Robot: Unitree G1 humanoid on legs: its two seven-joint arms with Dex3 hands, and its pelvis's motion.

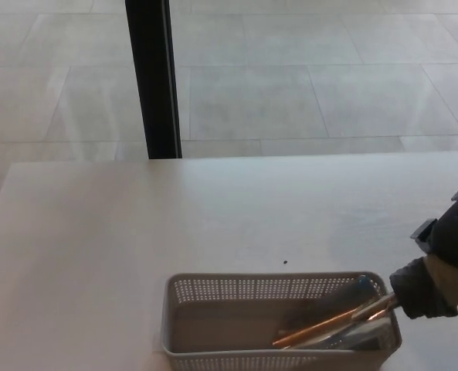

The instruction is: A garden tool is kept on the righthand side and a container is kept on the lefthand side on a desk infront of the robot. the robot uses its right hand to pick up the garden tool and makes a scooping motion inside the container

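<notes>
Nearest the camera, a grey perforated plastic basket (184, 309) sits on the white desk (97, 232), at the bottom edge of the view. Inside it lies a metal garden trowel (329, 325), blade low along the basket floor, tip pointing left, copper glint along one edge. Its handle rises over the right rim into the right hand (425, 286), whose fingers are wrapped closed around it. A small dark speck (284, 261) marks the desk just behind the basket. Beyond the desk: a tiled floor (290, 77) and a black upright post (153, 77).
</notes>
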